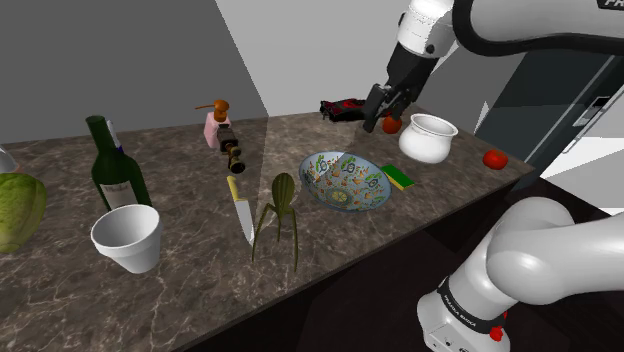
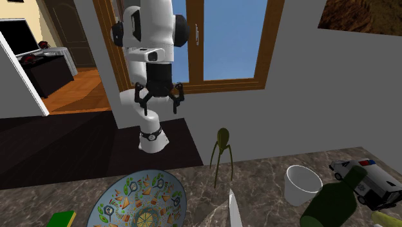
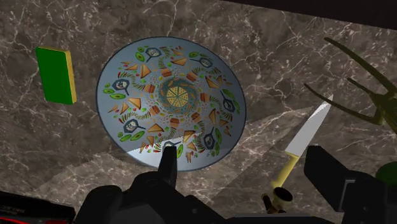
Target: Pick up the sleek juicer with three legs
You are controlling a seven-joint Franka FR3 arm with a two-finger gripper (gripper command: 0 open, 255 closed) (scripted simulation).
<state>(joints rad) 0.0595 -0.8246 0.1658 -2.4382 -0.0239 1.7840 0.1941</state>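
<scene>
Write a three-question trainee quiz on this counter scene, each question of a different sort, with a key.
1. Multiple choice: which thing lies closest to the three-legged juicer? A) white pot B) knife C) tomato
2. True or false: the gripper is open and holds nothing.
3. Fill in: the green sponge lies next to the patterned ____.

Key
1. B
2. True
3. bowl
</scene>
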